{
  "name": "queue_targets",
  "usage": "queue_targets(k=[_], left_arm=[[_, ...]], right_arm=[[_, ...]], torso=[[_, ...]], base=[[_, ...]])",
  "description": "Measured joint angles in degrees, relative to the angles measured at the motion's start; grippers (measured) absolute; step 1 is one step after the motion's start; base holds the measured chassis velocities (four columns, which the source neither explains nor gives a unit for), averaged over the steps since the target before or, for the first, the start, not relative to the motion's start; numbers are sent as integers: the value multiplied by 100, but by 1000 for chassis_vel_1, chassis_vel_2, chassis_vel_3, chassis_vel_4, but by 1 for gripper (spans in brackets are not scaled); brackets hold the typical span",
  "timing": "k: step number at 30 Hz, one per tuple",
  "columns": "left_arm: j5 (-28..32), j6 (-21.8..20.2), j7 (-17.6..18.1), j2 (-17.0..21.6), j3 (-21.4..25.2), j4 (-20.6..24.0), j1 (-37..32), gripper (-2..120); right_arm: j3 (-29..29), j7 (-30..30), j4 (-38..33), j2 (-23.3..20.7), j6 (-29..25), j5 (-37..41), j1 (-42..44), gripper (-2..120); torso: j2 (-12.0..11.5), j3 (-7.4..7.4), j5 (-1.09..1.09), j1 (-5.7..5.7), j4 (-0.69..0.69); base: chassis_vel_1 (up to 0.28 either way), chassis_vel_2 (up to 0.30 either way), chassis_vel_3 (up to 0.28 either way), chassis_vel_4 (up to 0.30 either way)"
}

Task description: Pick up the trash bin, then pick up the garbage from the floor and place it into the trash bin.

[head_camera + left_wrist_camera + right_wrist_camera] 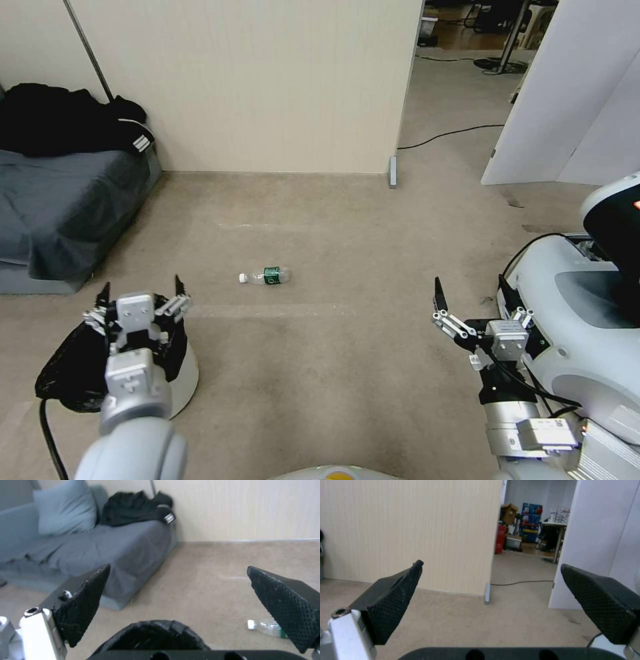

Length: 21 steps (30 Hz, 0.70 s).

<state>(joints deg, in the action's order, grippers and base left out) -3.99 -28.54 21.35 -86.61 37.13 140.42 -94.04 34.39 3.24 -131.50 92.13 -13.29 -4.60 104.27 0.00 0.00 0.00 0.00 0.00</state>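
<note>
- Lying on its side on the tan carpet is one small clear bottle point(265, 275) with a green label and a white cap. It is the only piece of garbage on the floor here.
- One trash bin point(185, 373) stands on the carpet, near the bottle and on the sofa's side of it. The bin is white and round, with a crinkly black bag point(70, 373) folded over its rim.
- The left gripper point(141, 288) hangs right above the bin. Its two black fingers are spread wide and hold nothing.
- From the left wrist, the bag's black rim point(153, 635) sits between the two fingers point(83, 605), and the bottle point(265, 627) lies just past it.
- The right gripper point(470, 293) hangs over bare carpet, well apart from the bottle on the side away from the bin. Its two fingers point(391, 602) are spread wide too, with nothing in them.
- One grey sofa point(60, 207) stands by the wall beyond the bin, with one black piece of clothing point(67, 120) on it.
</note>
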Motion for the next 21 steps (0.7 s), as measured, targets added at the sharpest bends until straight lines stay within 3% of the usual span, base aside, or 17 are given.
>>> queue_targets(k=[6, 21], left_arm=[[482, -496, 219, 114, 370, -160, 392, 100], [1049, -743, 329, 194, 901, -395, 737, 100]], right_arm=[[-4, -21, 15, 1, 6, -72, -7, 100], [86, -46, 46, -10, 78, -40, -43, 100]], torso=[[0, 0, 0, 0, -1], [0, 0, 0, 0, 0]], base=[[0, 0, 0, 0], [0, 0, 0, 0]])
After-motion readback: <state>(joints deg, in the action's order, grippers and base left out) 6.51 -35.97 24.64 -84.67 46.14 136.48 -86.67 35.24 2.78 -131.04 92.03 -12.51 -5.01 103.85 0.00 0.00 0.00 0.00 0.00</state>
